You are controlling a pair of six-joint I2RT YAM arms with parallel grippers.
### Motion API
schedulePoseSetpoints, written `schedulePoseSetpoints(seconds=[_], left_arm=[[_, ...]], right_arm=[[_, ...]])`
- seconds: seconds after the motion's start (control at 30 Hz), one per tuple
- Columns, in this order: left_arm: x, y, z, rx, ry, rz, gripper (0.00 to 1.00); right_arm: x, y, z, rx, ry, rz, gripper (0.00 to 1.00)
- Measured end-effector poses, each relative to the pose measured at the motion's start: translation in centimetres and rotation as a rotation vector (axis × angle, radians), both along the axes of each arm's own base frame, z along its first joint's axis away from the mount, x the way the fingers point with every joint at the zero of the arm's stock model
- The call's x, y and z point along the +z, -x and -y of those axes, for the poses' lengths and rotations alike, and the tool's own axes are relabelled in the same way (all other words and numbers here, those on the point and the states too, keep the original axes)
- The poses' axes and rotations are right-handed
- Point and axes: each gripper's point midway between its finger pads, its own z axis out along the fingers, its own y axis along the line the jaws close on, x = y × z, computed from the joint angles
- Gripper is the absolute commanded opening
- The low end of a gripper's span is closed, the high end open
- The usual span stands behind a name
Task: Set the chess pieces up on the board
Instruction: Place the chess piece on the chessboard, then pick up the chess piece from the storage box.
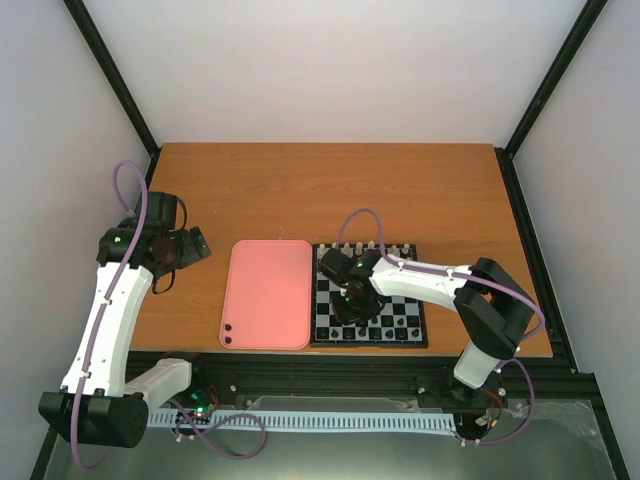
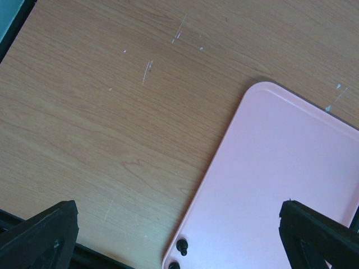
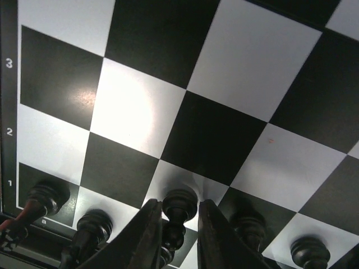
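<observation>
The board (image 1: 422, 300) lies right of the pink tray (image 1: 268, 290). Black chess pieces (image 1: 392, 331) stand along its near row and white ones (image 1: 366, 246) along its far rim. My right gripper (image 1: 353, 297) is low over the board's left part. In the right wrist view its fingers (image 3: 147, 235) straddle one black piece (image 3: 179, 205) standing on a white first-row square, with a gap at the right finger. Two black pieces (image 2: 182, 246) lie in the tray's near left corner. My left gripper (image 2: 178, 208) is wide open and empty above the table, left of the tray.
The pink tray (image 2: 280, 168) is otherwise bare. Wood table (image 2: 112, 112) extends left and behind. Black frame rails run along the table's sides and near edge. In the right wrist view, several black pieces (image 3: 92, 227) stand close on both sides of the fingers.
</observation>
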Motion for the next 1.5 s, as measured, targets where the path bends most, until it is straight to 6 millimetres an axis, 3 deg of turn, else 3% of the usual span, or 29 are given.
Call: schedulePoseSetpoints(seconds=[0.23, 0.63, 0.73, 0.83, 1.0, 1.13, 1.33, 1.5], left_arm=[[0.0, 0.0, 0.0, 0.0, 0.0, 0.0, 1.0], [0.0, 0.0, 0.2, -0.005, 0.01, 0.001, 1.0], [0.4, -0.1, 0.2, -0.005, 0.012, 0.01, 1.0], [0.8, -0.2, 0.3, -0.006, 0.017, 0.023, 1.0], [1.2, -0.3, 0.3, -0.002, 0.023, 0.033, 1.0], [1.6, -0.3, 0.3, -0.001, 0.022, 0.041, 1.0], [2.1, 0.3, 0.2, 0.005, 0.023, 0.056, 1.0], [2.1, 0.4, 0.3, 0.006, 0.025, 0.056, 1.0]], right_arm=[[0.4, -0.3, -0.1, 0.007, 0.001, 0.008, 0.4], [5.9, -3.6, -3.8, 0.037, -0.088, 0.128, 0.44], [7.7, -4.6, -7.1, 0.066, -0.151, 0.158, 0.48], [8.4, -5.3, -12.4, 0.122, -0.232, 0.176, 0.49], [6.9, -3.3, -20.5, 0.243, -0.305, 0.143, 0.49], [4.9, -1.2, -24.9, 0.326, -0.339, 0.094, 0.49], [3.5, 1.3, -27.6, 0.397, -0.373, 0.023, 0.48], [2.9, 1.6, -28.8, 0.415, -0.394, -0.004, 0.46]])
